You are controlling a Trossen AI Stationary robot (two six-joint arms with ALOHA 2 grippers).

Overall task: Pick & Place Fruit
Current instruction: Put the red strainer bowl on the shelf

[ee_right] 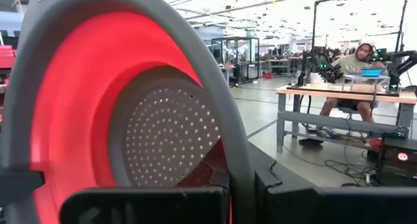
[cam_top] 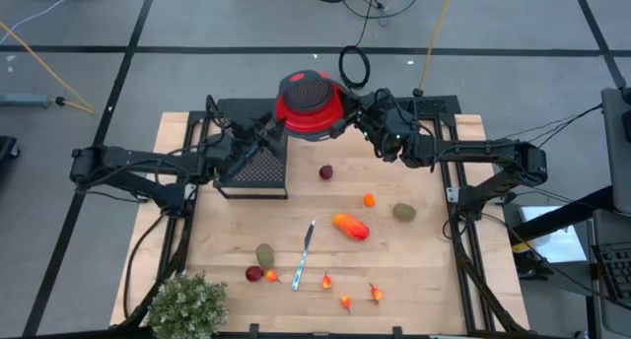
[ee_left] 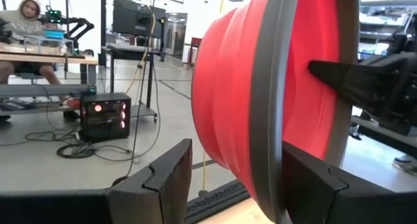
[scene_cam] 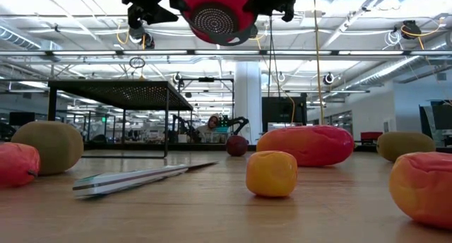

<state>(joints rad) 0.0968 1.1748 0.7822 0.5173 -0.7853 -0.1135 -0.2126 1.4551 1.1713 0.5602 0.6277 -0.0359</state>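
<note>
The left tool (cam_top: 279,122) and the right tool (cam_top: 347,116) are both raised at the far edge of the desk (cam_top: 424,270), and the right tool holds a red colander (cam_top: 310,104) with a grey rim in the air between them. The left tool is closing in on the rim from its side with the fingers (ee_left: 306,185) still partly apart around it. The right tool is closed tight on the opposite side of the rim. In the right wrist view the perforated bottom of the colander shows no fruit inside.

All fruit lies on the desk, nearer to the front than both tools. Below the left tool, well apart from it, are an olive-brown oval (cam_top: 264,254) and a dark-red ball (cam_top: 254,274). The other dark-red ball (cam_top: 326,171) is the nearest to the tools. Further forward lie the elongated orange-red fruit (cam_top: 351,226), a small orange ball (cam_top: 369,200) and a second olive oval (cam_top: 404,212). A black wire rack (cam_top: 252,167) stands beside the left tool.
</note>
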